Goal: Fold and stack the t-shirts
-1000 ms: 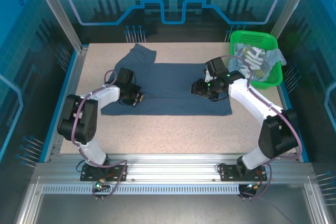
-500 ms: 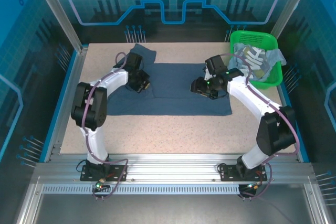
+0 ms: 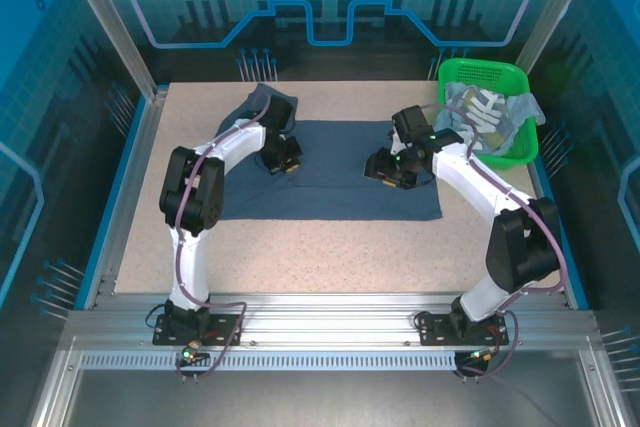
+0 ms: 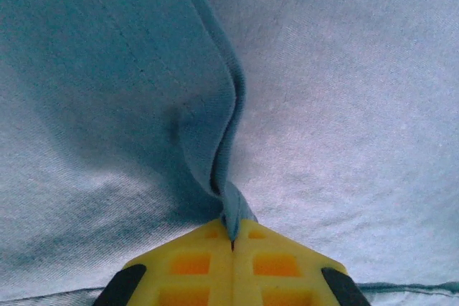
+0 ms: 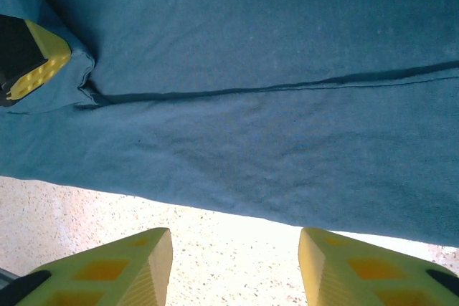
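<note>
Slate-blue t-shirt (image 3: 340,187): left hand (image 4: 233,240), clamped on its fold, should drag rightward, low and taut; right hand (image 5: 237,249) hovers open, empty.

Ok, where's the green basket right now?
In the top view the green basket sits at the table's far right corner, right of the spread dark t-shirt, with crumpled t-shirts inside.

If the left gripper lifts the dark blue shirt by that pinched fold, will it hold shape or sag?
Probably sags: the shirt buckles into a soft ridge at the left gripper. Likely light, since that small pinch raises it. Spread flat on the table, the rest may drag.
</note>
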Controlling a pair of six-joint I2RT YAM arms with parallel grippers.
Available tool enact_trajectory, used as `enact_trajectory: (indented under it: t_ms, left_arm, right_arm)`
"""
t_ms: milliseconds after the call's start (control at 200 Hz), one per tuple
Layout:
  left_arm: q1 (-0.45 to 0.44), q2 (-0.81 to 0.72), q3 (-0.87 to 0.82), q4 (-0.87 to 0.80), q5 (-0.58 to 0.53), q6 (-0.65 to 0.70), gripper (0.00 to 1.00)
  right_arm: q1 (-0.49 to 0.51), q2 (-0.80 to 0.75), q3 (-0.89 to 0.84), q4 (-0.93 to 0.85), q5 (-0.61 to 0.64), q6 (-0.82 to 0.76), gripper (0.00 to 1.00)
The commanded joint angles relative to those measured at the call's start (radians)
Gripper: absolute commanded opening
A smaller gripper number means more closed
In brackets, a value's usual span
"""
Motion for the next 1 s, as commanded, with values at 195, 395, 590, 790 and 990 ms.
enact_trajectory:
  t_ms: [195, 395, 590, 790, 990]
  left_arm:
    - [-0.012, 0.039, 0.088, -0.003, 0.039, 0.099, 0.03]
    - [-0.011, 0.049, 0.098, -0.013, 0.028, 0.094, 0.22]
    - [-0.011, -0.072, 0.084, 0.004, -0.054, 0.038, 0.49]
    - [0.028, -0.291, -0.151, 0.035, -0.067, -0.136, 0.42]
    - [0.118, -0.458, -0.46, 0.112, 0.024, -0.335, 0.31]
  right_arm:
    - [-0.009, 0.018, 0.034, -0.032, -0.016, -0.002, 0.5]
    - [-0.009, 0.018, 0.042, -0.037, -0.016, 0.0, 0.5]
    - [-0.009, -0.012, 0.015, -0.015, 0.011, 0.014, 0.49]
    - [-0.012, -0.167, -0.137, 0.268, -0.023, 0.09, 0.47]
    - [-0.066, -0.12, -0.078, 0.166, 0.049, 0.079, 0.45]
